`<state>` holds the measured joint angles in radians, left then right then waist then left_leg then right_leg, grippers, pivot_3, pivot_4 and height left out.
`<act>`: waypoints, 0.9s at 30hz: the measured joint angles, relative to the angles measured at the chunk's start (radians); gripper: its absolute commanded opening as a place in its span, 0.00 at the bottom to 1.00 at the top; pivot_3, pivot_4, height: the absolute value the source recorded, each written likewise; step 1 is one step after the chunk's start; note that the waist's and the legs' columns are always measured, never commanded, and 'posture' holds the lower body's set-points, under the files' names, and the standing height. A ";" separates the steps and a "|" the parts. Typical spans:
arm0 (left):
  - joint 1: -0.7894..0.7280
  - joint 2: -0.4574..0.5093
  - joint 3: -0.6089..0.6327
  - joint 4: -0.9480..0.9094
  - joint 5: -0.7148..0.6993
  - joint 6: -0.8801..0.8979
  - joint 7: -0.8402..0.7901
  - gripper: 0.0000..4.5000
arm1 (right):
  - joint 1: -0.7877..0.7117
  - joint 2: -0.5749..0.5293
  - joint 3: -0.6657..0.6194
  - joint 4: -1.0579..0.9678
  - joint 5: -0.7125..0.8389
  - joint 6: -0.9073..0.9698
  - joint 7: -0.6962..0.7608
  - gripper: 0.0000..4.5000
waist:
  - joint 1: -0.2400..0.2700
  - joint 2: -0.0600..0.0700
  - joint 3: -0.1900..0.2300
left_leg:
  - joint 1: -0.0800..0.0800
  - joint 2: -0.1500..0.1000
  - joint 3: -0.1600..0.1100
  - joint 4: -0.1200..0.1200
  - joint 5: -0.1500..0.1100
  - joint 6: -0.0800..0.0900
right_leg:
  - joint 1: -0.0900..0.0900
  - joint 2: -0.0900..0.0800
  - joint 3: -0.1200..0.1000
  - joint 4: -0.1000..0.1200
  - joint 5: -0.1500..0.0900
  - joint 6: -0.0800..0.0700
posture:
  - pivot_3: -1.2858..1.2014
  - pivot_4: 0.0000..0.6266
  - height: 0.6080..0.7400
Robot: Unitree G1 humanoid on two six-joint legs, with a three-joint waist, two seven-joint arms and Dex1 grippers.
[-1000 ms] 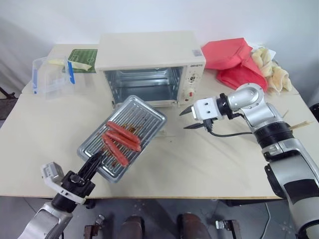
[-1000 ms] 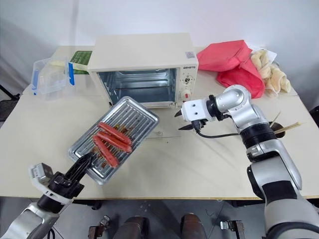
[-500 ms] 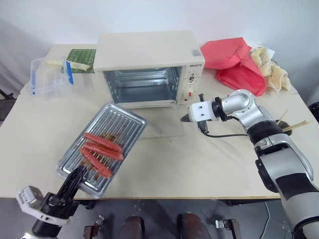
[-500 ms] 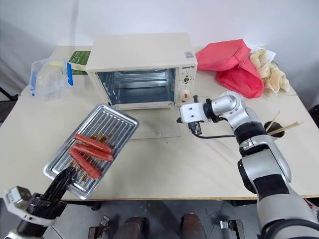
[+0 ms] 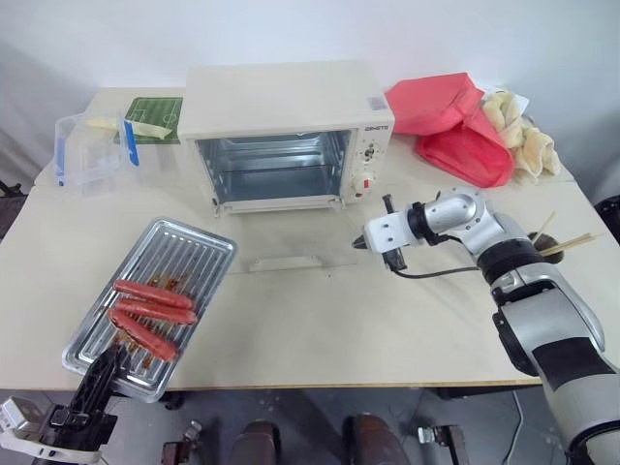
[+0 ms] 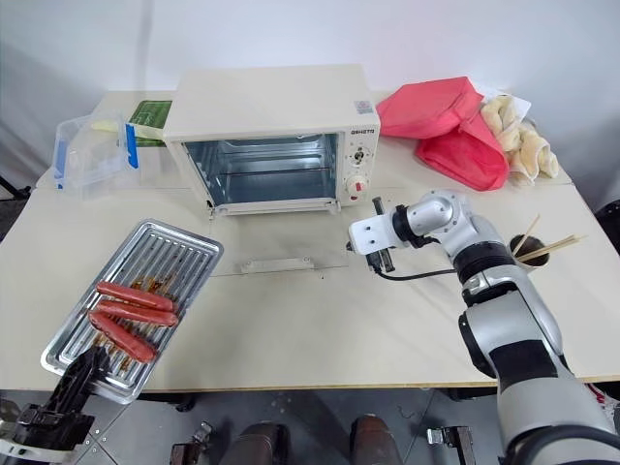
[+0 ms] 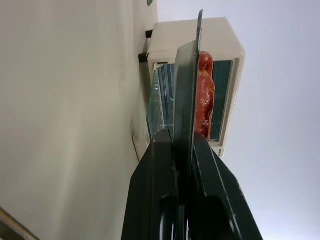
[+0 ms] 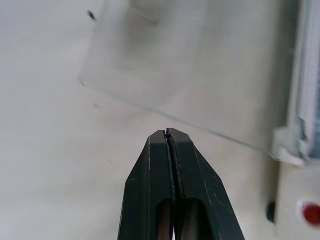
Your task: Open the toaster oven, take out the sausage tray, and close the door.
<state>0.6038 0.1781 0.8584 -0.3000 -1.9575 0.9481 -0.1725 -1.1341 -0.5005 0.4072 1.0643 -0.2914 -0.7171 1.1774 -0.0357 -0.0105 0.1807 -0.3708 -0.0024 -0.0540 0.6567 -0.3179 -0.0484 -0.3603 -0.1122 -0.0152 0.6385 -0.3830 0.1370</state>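
On the cream surface (image 5: 320, 320) the toaster oven (image 5: 289, 131) stands open, its door (image 5: 291, 254) flat. The left hand (image 5: 102, 373) pinches the sausage tray (image 5: 155, 300) by its near edge; the right hand (image 5: 360, 243), fingers pressed together, hovers beside the door.

On the beige table (image 5: 320, 320) are borne an oven (image 5: 291, 131), plastic box (image 5: 87, 150), red cloth (image 5: 455, 121) and chopsticks (image 5: 567, 244).

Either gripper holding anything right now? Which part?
The left gripper is clamped on the near short rim of the sausage tray. The right gripper is shut on nothing, beside the edge of the open door.
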 measured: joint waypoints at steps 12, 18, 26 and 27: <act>-0.043 -0.004 0.135 0.099 0.000 0.057 -0.002 0.00 | 0.042 0.039 -0.041 -0.109 0.121 0.093 0.105 0.01 | -0.001 0.000 0.000 | 0.000 0.000 -0.006 0.000 -0.001 0.001 | 0.000 0.000 0.000 -0.001 0.000 0.000 | 0.52 0.24 1.00; -0.059 -0.010 0.201 0.163 0.000 0.082 0.003 0.00 | 0.041 0.043 -0.064 -0.125 0.148 0.138 0.117 0.01 | 0.001 0.000 0.000 | 0.000 0.000 -0.006 0.001 -0.002 0.001 | 0.000 -0.001 0.000 -0.001 0.000 0.000 | 0.52 0.24 1.00; -0.069 -0.012 0.214 0.177 0.000 0.114 0.007 0.00 | -0.053 0.069 -0.106 -0.101 0.161 0.192 0.085 0.01 | -0.012 0.000 0.000 | 0.000 0.002 -0.006 0.000 -0.002 0.000 | 0.000 0.000 0.000 -0.001 0.000 0.000 | 0.52 0.24 1.00; -0.070 -0.012 0.219 0.184 0.000 0.115 0.008 0.00 | -0.077 0.077 -0.115 -0.083 0.162 0.198 0.073 0.01 | -0.017 0.000 0.000 | 0.000 0.002 -0.006 -0.001 -0.002 0.000 | -0.001 0.000 0.000 -0.001 0.000 0.000 | 0.52 0.24 1.00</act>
<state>0.5334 0.1662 1.0772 -0.1157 -1.9575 1.0634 -0.1648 -1.2110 -0.4230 0.2925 0.9815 -0.1298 -0.5189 1.2500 -0.0530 -0.0106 0.1811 -0.3707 -0.0007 -0.0598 0.6560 -0.3199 -0.0482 -0.3609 -0.1124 -0.0149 0.6375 -0.3828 0.1370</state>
